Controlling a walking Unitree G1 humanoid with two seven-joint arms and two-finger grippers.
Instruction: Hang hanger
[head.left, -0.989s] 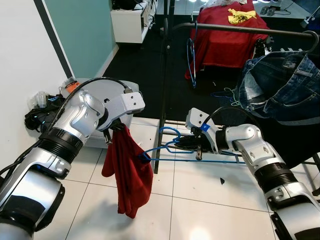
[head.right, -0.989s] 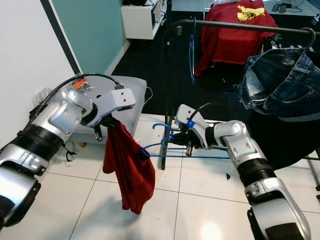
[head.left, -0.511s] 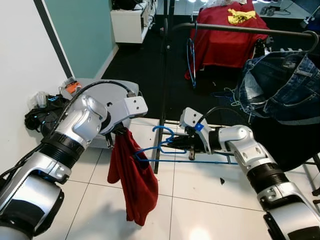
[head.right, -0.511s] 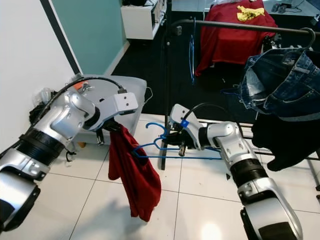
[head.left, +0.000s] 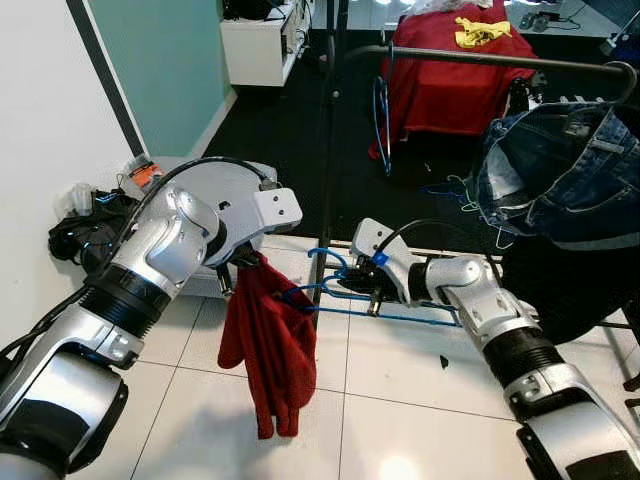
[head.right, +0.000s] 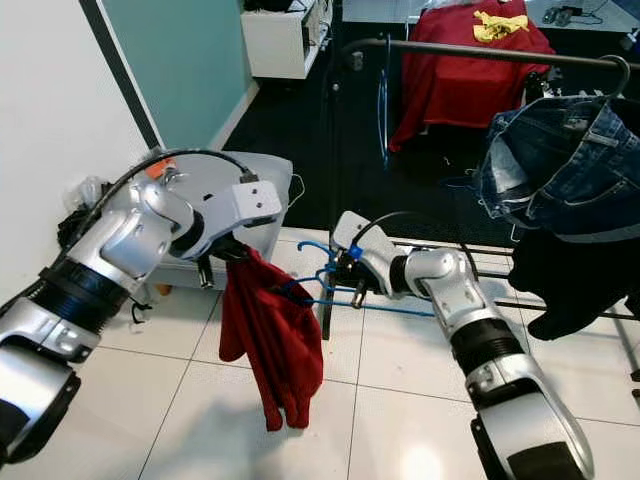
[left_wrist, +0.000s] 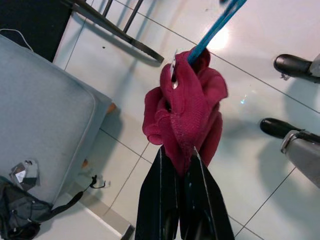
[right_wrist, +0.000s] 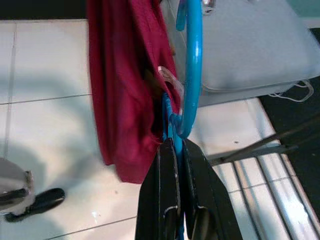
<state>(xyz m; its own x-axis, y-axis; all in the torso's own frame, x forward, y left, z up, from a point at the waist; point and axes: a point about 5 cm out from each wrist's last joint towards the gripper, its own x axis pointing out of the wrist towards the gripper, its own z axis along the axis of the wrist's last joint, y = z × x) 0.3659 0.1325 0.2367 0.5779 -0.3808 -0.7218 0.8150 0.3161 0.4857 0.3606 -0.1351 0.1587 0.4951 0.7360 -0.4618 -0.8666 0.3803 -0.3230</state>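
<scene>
Your left gripper (left_wrist: 179, 165) was clenched on the top of a crumpled dark red cloth garment (head.left: 268, 345), which hung down over the white tiled floor (head.left: 400, 410) at about 7 o'clock from the frame centre. Your right gripper (right_wrist: 175, 150) was clamped on the thin blue plastic hanger (head.left: 345, 290) near its hook, holding it roughly level, its far end reaching into the garment. The black metal clothes rail (head.left: 480, 60) ran across at 1 o'clock, with blue denim jeans (head.left: 560, 170) draped on it.
</scene>
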